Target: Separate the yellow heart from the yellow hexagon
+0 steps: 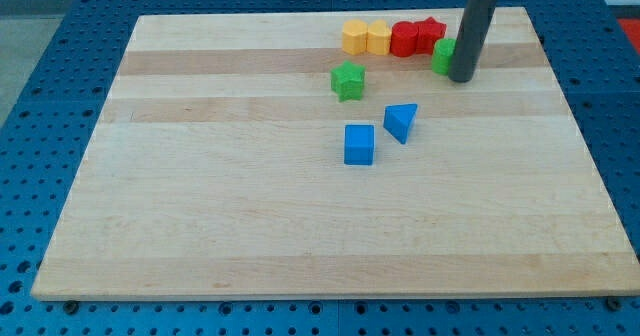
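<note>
The yellow hexagon (354,37) and the yellow heart (378,38) sit touching side by side near the view's top, the hexagon on the left. They start a row with two red blocks. My tip (461,77) stands well to the right of both yellow blocks, at the right end of that row. It is right beside a green block (443,56), which the rod partly hides.
A red block (403,39) and a red star (430,33) continue the row right of the heart. A green star (348,80) lies below the row. A blue cube (359,144) and a blue triangle (401,122) lie near the middle of the wooden board (200,196).
</note>
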Available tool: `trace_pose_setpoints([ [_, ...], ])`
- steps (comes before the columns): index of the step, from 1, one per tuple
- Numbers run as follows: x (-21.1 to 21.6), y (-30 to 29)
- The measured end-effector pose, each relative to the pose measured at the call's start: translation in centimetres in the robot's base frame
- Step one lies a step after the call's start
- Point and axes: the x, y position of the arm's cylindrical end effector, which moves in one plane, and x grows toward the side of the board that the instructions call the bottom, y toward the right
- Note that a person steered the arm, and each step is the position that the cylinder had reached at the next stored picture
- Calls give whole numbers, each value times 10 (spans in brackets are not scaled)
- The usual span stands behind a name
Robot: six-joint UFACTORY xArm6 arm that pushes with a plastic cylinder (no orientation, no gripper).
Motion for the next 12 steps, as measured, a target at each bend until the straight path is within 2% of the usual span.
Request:
trace_pose_setpoints([
  [1,-11,-4],
  [2,4,-4],
  [3,49,-32],
  [4,61,-97],
  [6,61,-174],
  [7,42,-191],
  [10,3,-119],
  [12,-28,-97],
])
